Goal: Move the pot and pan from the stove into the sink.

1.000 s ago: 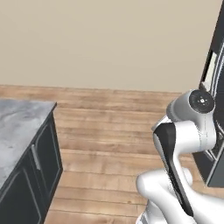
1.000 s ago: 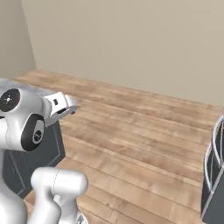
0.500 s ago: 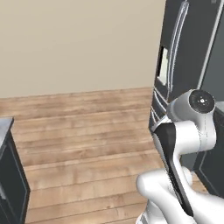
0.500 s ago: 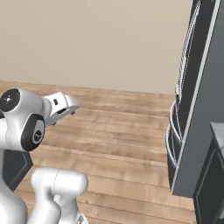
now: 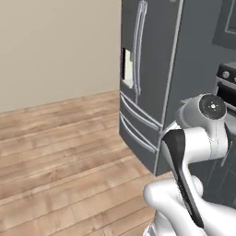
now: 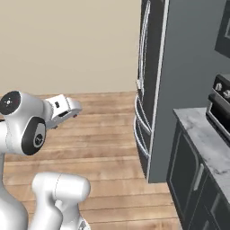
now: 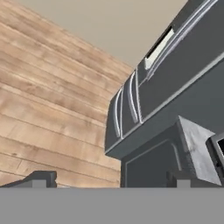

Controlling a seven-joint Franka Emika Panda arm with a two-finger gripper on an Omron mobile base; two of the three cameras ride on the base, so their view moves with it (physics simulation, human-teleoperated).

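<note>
The pot, the pan, the stove and the sink are out of view. My gripper [image 7: 109, 180] is open, its two dark fingertips [image 7: 42, 179] standing wide apart with nothing between them. It looks across wooden floor at the lower drawers of a tall dark fridge [image 7: 175, 83]. In the right base view the gripper [image 6: 74, 111] sits at the end of the folded white arm, held high over the floor, well left of the fridge [image 6: 179, 67].
The dark grey fridge [image 5: 156, 83] stands close ahead on the right. Beside it runs a grey marble counter [image 6: 204, 139] on dark cabinets, with a dark appliance [image 6: 220, 105] on top. Bare wooden floor [image 5: 55, 152] stretches left to a beige wall.
The whole picture has swung: the base has turned, a marble-topped cabinet has slid out of sight and the fridge and counter have come in. The arm keeps its folded pose, jaws open.
</note>
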